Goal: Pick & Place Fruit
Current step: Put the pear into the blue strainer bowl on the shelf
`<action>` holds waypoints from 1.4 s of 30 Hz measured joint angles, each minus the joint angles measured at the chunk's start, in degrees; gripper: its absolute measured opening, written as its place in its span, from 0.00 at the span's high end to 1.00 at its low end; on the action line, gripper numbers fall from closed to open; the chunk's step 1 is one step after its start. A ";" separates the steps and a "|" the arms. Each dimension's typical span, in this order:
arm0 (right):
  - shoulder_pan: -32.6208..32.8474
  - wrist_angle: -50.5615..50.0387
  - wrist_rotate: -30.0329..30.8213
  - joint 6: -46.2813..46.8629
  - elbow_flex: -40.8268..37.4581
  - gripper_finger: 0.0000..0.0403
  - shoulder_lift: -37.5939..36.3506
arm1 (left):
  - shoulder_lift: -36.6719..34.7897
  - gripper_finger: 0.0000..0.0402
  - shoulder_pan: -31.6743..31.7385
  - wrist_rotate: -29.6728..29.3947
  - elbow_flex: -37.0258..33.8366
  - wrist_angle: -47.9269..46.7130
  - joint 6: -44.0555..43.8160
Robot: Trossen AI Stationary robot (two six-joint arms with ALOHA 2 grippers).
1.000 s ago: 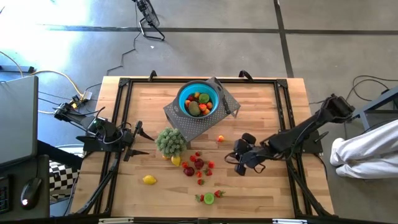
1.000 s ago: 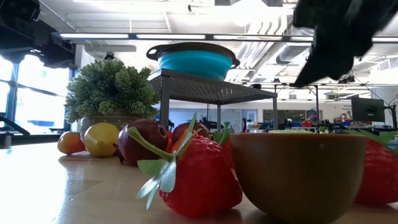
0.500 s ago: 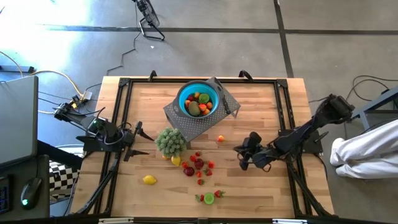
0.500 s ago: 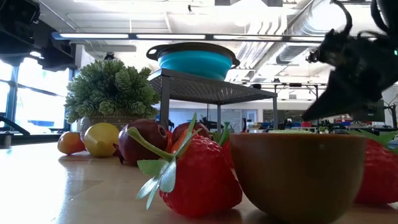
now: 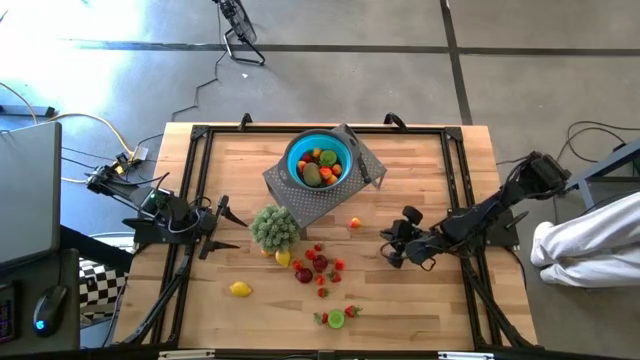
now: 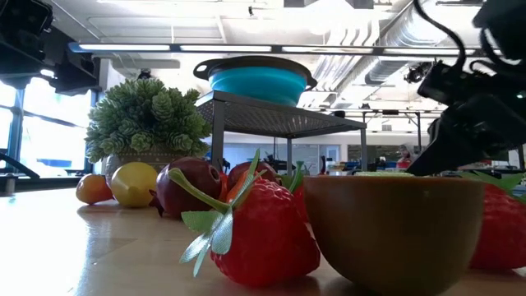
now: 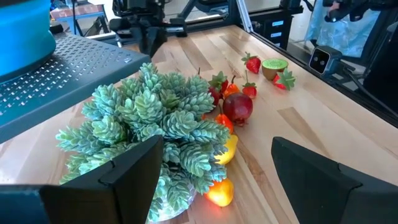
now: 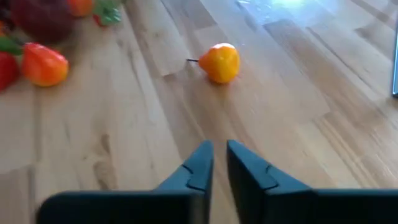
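Fruit lies loose on the wooden table: a cluster (image 5: pixel 315 265) of red and yellow pieces, a lemon (image 5: pixel 240 289), a kiwi half with strawberries (image 5: pixel 337 318) and a small orange piece (image 5: pixel 354 223). More fruit sits in the blue bowl (image 5: pixel 320 160). My right gripper (image 5: pixel 392 252) hangs low over the table at centre right, pointing slantwise down. Its fingers (image 8: pixel 219 158) stand a narrow gap apart with nothing between them, short of the orange piece (image 8: pixel 220 62). My left gripper (image 5: pixel 225 225) waits open at the left edge, facing the plant (image 7: pixel 155 124).
The bowl stands on a grey perforated stand (image 5: pixel 300 195) at the far middle. A green potted plant (image 5: pixel 274 227) sits left of the fruit cluster. A black frame (image 5: pixel 190 180) borders the table. Bare wood lies around my right gripper.
My right gripper has sunk toward the table and drawn slightly toward the right edge, tipping its fingers as it went. The fruit has not moved.
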 joint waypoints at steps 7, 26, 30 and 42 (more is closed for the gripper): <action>-5.50 0.00 -1.13 -3.00 0.00 0.52 0.00 | -0.01 0.27 0.01 0.00 0.00 0.02 0.00; -17.73 20.05 -17.44 -19.44 -0.06 0.14 11.54 | -0.01 0.27 -0.01 0.00 0.00 -1.23 0.05; -19.14 28.30 -18.44 -21.17 0.04 0.14 16.82 | -0.02 0.27 0.00 0.00 0.00 -1.23 0.04; -22.14 45.91 -22.76 -22.80 0.14 0.14 27.58 | 0.00 0.27 0.00 -0.01 0.00 -1.23 0.04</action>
